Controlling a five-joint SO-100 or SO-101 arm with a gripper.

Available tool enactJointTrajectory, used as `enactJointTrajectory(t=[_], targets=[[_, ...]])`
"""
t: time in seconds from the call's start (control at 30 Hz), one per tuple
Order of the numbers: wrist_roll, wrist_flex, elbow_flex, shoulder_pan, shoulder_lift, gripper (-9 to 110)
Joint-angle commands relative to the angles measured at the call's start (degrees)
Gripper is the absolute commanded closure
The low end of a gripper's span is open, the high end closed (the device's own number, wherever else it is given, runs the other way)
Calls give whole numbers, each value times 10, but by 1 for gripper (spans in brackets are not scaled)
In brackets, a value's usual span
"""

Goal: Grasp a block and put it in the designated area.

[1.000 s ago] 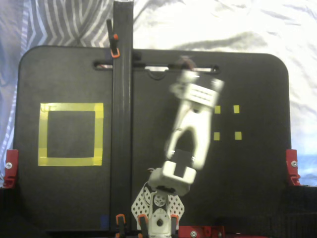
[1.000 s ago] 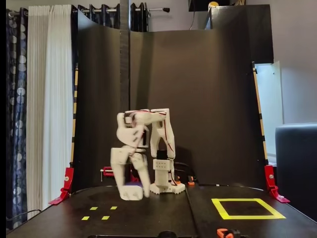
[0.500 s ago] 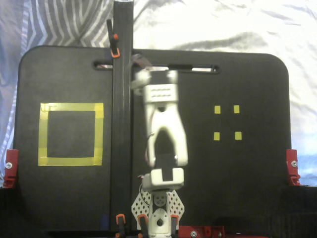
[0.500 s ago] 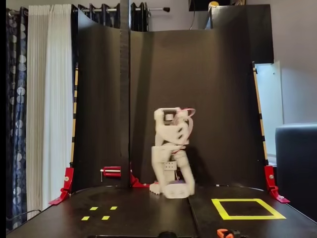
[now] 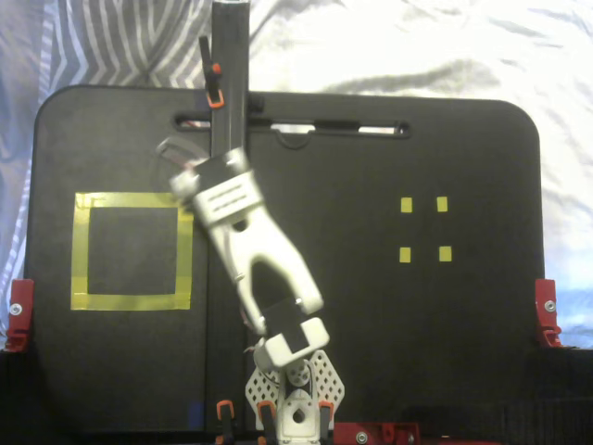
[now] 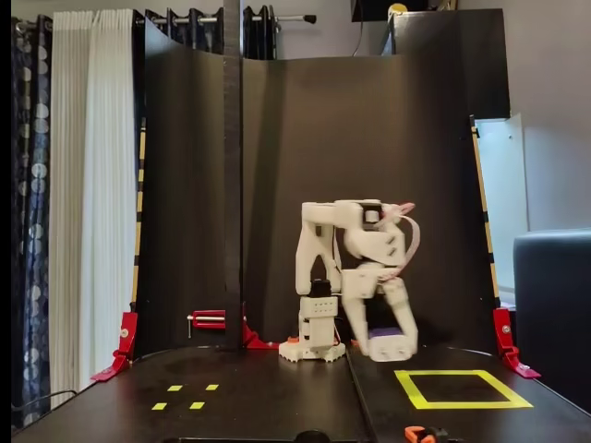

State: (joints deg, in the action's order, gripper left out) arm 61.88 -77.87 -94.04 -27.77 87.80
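The step in hand looks like the carry: the arm (image 5: 273, 264) leans from its base toward the yellow tape square (image 5: 132, 301), and in the view from above its wrist hangs over the square's near edge, not over the black middle. In the front view the gripper (image 6: 389, 348) hangs low, just above the table and just short of the yellow tape square (image 6: 462, 402), with the jaws closed around the block (image 6: 386, 330), of which only a small purple patch shows between the white fingers (the picture is soft with blur there). The block is thus in the gripper's hold, off the table, beside the square and not yet inside it; from above it is hidden under the wrist. The next move, as I judge it, calls for a little more reach over the tape so the block clears the yellow band, then a short lowering and a release over the black middle. The purple patch is wider than it is tall, so the block's long axis probably lies roughly level, across the fingers. I cannot tell which way its prongs point, since they are not visible in either view.
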Motion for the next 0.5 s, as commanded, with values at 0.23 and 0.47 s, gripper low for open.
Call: enactJointTrajectory(t=[0.23,0.47], targets=[[-91,12,-11,-111,33,84],[-150,38,-39,-180,31,84]])
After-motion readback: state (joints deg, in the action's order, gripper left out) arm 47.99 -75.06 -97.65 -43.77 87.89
